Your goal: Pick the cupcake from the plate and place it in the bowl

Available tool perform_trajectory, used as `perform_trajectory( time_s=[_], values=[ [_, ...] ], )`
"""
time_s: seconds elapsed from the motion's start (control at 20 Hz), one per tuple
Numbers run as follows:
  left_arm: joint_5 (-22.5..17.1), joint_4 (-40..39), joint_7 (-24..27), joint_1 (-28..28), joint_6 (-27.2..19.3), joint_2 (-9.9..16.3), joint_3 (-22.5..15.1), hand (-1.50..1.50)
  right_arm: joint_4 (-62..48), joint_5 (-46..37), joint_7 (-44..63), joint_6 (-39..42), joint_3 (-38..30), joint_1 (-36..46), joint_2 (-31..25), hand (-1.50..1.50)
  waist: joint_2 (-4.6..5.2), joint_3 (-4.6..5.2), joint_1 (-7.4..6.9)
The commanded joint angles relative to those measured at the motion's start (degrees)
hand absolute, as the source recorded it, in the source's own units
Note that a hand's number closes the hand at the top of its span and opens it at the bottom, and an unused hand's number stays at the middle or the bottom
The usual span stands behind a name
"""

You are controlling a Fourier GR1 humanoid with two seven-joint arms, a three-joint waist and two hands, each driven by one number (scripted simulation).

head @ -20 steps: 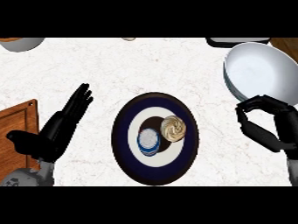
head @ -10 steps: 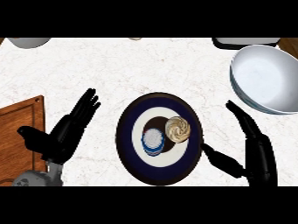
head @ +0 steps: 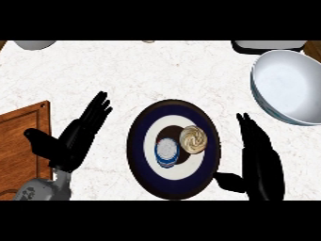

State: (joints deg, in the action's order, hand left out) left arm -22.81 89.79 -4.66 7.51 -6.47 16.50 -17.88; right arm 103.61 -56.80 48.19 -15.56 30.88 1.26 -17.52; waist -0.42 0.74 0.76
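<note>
Two hands flank the plate [head: 140, 174], and neither holds anything. The right hand [head: 260, 160] lies just beside the plate's right rim with its fingers straight and pointing away from the robot, thumb tip near the rim's lower right; it is released. The left hand [head: 72, 139] rests to the left of the plate, fingers straight and slanting up, also released, next to a wooden board [head: 13, 141].

The cupcake [head: 193, 139] sits on the plate just to the left of the right hand, near but apart from its fingers. Touching it on its far side from that hand is a small blue-rimmed cup [head: 167, 149], so there is something in the way on one flank only. The bowl [head: 295, 84] stands ahead of the right hand and slightly to its right, well apart from the plate.

The step in hand, as I judge it, is the reach for the cupcake, not yet a grasp. To do it well, the right hand should travel left over the rim, come down with the thumb on the near side and the fingers on the far side of the cupcake, and close around its lower half rather than the swirled top. Closing along that line keeps the fingers off the blue-rimmed cup. Lifting straight up before swinging toward the bowl should clear both the plate's rim and the bowl's wall.
</note>
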Motion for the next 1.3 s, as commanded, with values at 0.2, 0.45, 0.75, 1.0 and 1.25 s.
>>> perform_trajectory(
  time_s=[0.2,0.45,0.75,1.0,1.25],
  values=[
    [0.56,-2.78,0.59,2.39,0.89,-1.53,-0.36,0.00,-1.80,-6.33,27.69,24.36,3.81,11.91,16.80,-1.50,0.51,-0.47,-1.40],
    [0.54,-0.65,-1.63,2.12,-0.14,-2.33,-1.02,0.00,-4.89,-2.25,34.90,27.60,1.17,16.09,17.33,-1.50,0.40,-0.61,-1.66],
    [0.89,-0.54,-0.63,1.52,0.02,-2.59,-0.63,0.00,-8.72,1.11,36.97,31.12,-1.26,17.79,17.44,-1.50,0.32,-0.58,-1.42],
    [1.16,-1.54,-0.35,2.01,1.24,-1.68,0.24,0.00,-12.49,4.40,37.01,31.42,-4.22,19.51,17.46,-1.50,0.37,-0.63,-1.37],
    [1.98,0.66,-2.22,1.26,-0.35,-3.26,-1.17,0.00,-20.42,6.21,37.02,26.53,-1.54,23.06,17.47,-1.50,0.43,-0.68,-2.29]
  ],
)
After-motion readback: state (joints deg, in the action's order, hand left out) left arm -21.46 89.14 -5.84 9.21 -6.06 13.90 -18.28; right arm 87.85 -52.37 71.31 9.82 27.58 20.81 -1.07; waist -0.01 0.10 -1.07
